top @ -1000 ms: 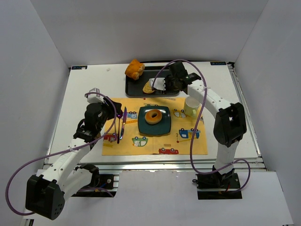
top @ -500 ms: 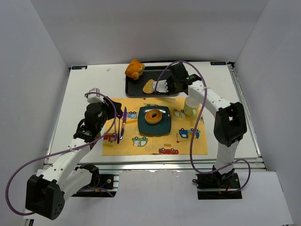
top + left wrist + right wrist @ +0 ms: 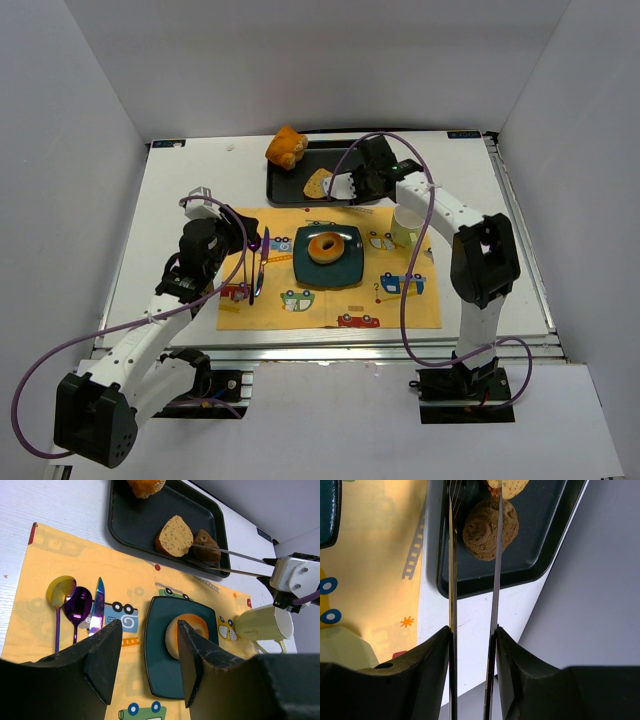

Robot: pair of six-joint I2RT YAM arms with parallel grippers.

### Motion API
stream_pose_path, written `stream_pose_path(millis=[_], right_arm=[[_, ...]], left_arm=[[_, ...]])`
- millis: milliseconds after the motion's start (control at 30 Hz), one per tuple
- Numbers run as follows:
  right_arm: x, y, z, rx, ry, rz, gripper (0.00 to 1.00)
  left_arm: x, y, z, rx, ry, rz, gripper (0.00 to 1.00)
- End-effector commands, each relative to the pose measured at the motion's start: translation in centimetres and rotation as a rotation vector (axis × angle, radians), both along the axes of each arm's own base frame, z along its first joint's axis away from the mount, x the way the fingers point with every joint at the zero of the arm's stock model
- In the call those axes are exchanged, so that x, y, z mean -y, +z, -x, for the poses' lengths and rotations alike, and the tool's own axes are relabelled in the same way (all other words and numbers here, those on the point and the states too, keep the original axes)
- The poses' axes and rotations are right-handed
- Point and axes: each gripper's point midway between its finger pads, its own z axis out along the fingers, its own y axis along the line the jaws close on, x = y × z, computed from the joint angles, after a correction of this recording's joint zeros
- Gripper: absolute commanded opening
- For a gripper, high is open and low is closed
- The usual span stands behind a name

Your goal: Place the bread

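One bread (image 3: 323, 246) half, a golden-brown ring, lies on the dark teal plate (image 3: 345, 268); the left wrist view shows this ring (image 3: 172, 637) between my fingers, far below. The other half (image 3: 317, 184), speckled face showing (image 3: 175, 535), leans in the black tray (image 3: 285, 192). My right gripper (image 3: 366, 180) (image 3: 472, 630) is shut on metal tongs (image 3: 451, 580) whose blades (image 3: 235, 554) run above a dark brown ball (image 3: 482, 530) towards that half (image 3: 512, 486). My left gripper (image 3: 240, 236) (image 3: 149, 625) hangs open above the placemat, holding nothing.
An orange-brown pastry (image 3: 286, 146) sits at the tray's far left corner. A pale yellow cup (image 3: 407, 226) stands right of the plate, under my right arm. Two spoons (image 3: 60, 592) and a knife (image 3: 97, 605) lie on the yellow placemat (image 3: 400, 305), left of the plate.
My right gripper has drifted slightly left over the tray and the tong blades have spread a little. The speckled half still sits in about the same place. The left arm has not moved.
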Motion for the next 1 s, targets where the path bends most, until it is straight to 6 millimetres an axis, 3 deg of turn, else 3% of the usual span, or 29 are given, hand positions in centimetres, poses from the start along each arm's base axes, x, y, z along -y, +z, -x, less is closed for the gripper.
stream_pose_path(millis=[0,433,567,633,667,767,967], right_arm=[[-0.6,0.7,-0.3,0.048,0.125,0.08,0.46],[-1.9,-1.3,-1.3,0.041,0.128,0.086,0.46],[-2.1,-1.3,-1.8,0.048,0.119,0.076,0.41],[-2.3,-0.9,-1.9,0.051,0.117,0.059,0.33],[-2.4,-0.6,-1.9,0.052,0.111,0.046,0.23],[-3.0,0.7,-1.8,0.067,0.109,-0.004,0.12],[-4.0,5.4,-0.4,0.099,0.123,-0.157,0.05]], left_arm=[[-0.3,1.2,-0.1,0.031,0.011,0.01,0.58],[-0.2,1.0,-0.3,0.022,0.009,0.006,0.58],[-0.2,1.0,-0.4,0.024,0.009,0.007,0.58],[-0.1,1.0,-0.4,0.024,0.008,0.006,0.58],[-0.1,1.0,-0.4,0.022,0.008,0.005,0.58],[-0.1,1.0,-0.5,0.023,0.006,0.004,0.58],[-0.1,1.1,-0.5,0.027,0.006,0.006,0.58]])
